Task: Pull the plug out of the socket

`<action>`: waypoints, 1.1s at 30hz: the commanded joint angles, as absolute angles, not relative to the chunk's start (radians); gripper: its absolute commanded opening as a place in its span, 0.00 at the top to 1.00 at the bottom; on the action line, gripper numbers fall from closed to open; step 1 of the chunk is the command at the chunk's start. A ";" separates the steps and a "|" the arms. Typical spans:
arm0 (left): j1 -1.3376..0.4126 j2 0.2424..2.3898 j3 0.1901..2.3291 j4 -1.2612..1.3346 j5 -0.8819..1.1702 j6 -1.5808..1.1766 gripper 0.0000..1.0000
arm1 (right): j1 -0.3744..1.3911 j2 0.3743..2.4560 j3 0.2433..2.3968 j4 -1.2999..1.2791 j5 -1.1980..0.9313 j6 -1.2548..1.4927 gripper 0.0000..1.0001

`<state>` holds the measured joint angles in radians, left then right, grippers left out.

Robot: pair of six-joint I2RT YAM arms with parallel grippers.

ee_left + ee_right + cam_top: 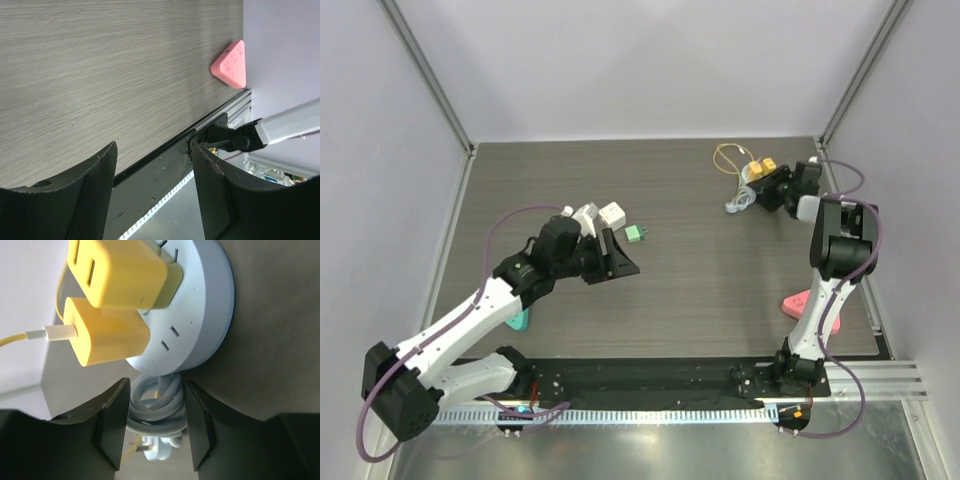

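The right gripper stood open astride the coiled cable, just beside the yellow plugs seated in the round socket. Closing there could have caught cable instead, dragging the unheld socket

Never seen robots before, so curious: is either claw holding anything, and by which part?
The left gripper holds nothing. The right gripper straddles the coiled grey cable under the socket; a firm grip cannot be told.
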<state>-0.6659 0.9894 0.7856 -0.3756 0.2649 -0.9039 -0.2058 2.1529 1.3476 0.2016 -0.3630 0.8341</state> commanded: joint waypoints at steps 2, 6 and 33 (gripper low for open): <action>-0.673 1.129 0.940 -0.341 0.353 -0.842 0.38 | -0.127 1.940 1.043 0.233 -0.330 0.827 0.99; -0.689 1.308 1.077 -0.379 0.359 -0.807 0.38 | -0.055 1.849 0.879 0.285 -0.360 0.877 0.99; -0.821 1.928 1.839 -0.594 -0.090 -0.647 0.22 | -0.103 1.490 0.734 0.245 -0.337 0.802 0.42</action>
